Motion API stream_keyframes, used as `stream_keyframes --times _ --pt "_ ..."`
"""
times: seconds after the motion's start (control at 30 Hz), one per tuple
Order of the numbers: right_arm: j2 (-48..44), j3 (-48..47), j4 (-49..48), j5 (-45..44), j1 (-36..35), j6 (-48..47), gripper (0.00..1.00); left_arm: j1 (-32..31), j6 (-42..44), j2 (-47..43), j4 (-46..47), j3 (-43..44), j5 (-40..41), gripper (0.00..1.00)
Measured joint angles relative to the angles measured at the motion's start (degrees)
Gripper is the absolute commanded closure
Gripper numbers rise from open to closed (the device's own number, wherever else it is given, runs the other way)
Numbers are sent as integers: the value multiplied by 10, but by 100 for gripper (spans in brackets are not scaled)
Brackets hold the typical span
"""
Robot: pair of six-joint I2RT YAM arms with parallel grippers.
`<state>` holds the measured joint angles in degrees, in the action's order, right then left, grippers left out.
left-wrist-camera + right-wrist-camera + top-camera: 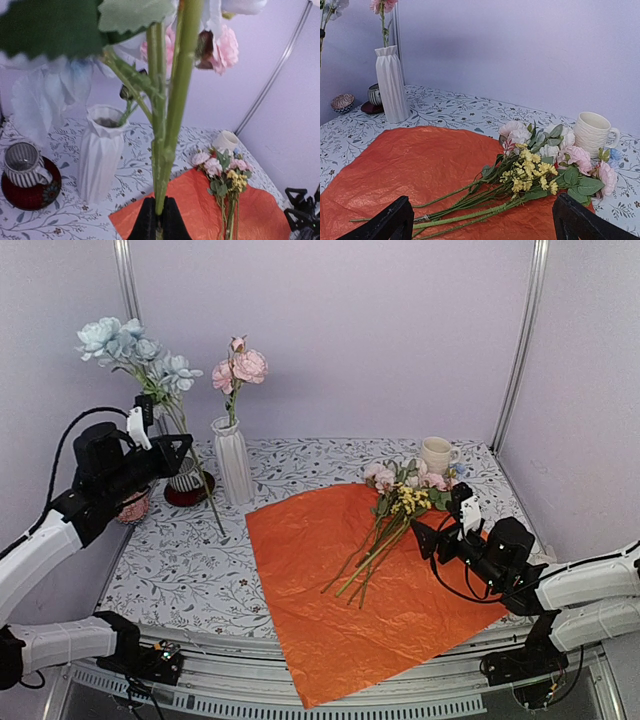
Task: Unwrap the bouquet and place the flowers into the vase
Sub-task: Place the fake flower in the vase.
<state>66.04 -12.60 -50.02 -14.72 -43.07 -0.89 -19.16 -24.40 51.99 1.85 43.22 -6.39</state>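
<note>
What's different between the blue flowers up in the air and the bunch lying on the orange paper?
The blue flowers are held off the table, nearly upright, with the left gripper shut on their stem. The bunch lies flat on the orange paper, ungripped, with the right gripper open beside it. The blue flowers are one colour, while the bunch mixes pink and yellow blooms. Both have long green stems.

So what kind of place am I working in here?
Probably a staged test booth, not a home: plain lilac wall panels joined by metal posts, a floral tablecloth, and props like the vase and mug.
</note>
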Motion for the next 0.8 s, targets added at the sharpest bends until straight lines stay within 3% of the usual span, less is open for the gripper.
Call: stream_keyframes --times 0.27,0.47,0.8 --pt "-10 12 -44 2 0 -10 1 54 36 23 21 71 50 100" --pt "-9 12 -56 25 0 -18 1 95 52 97 112 104 65 100" --pt "11 12 -60 52 0 -31 1 120 80 235 196 245 65 100"
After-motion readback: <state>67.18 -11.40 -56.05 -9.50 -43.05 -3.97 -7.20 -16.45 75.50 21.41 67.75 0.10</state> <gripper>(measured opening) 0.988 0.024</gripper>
